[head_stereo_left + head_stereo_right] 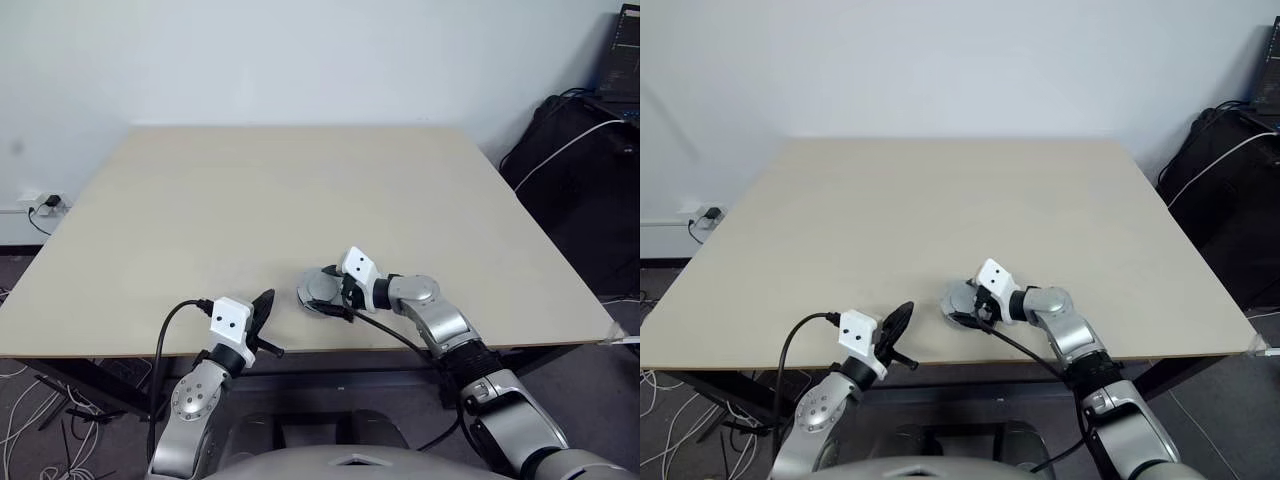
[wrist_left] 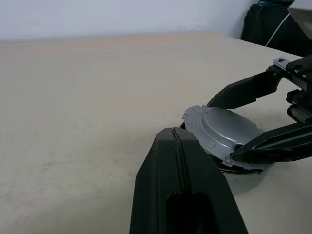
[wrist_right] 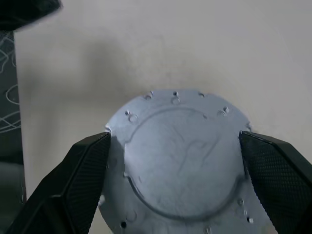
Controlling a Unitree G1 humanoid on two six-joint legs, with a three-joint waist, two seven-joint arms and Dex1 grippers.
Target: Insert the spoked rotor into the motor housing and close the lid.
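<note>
Right gripper (image 3: 175, 146) spread wide, fingertips (image 3: 90, 156) flanking the lid (image 3: 178, 161), plain grey face up, near the desk's (image 1: 300, 190) front edge. Left gripper (image 1: 264, 312) pressed together, empty, just beside it.

Silver-grey lid (image 3: 180, 161), plain face with small dimples round its rim, sits on a pale beige table (image 1: 300, 190). Black fingers (image 3: 83, 170) with a fine cross-hatched texture; white wrist casings.
</note>
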